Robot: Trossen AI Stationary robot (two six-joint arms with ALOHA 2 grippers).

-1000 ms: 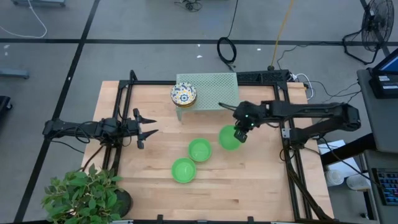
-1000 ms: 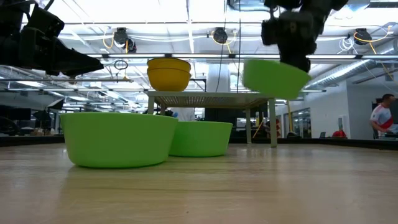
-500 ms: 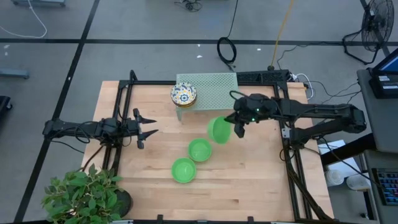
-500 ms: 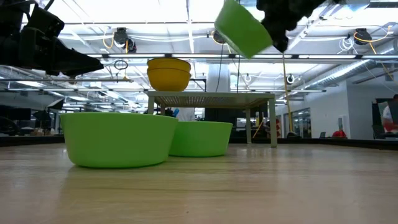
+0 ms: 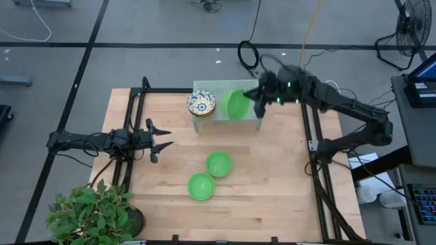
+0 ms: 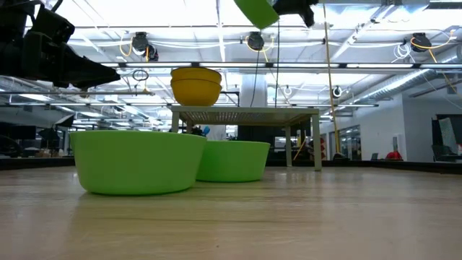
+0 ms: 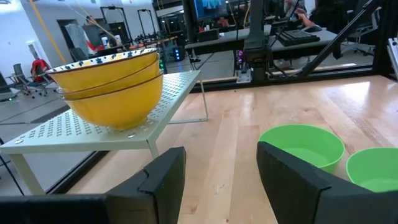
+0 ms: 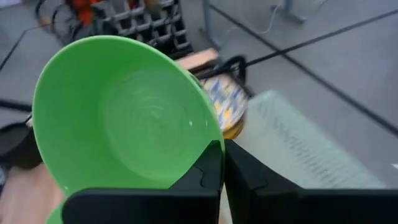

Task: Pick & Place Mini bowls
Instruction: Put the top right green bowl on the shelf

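The right gripper (image 5: 257,102), pinching the rim of a tilted green bowl (image 5: 236,105), holds it above the rack (image 5: 249,89), just beside the stacked patterned bowls (image 5: 201,103), while the left gripper (image 5: 160,140) waits wide over the worktop (image 5: 272,184).

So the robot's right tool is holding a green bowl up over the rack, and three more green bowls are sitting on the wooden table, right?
Nearly. Only two plain green round bowls sit on the wooden table, not three; the high view shows this. The right tool does hold a third green bowl over the pale green mesh rack.
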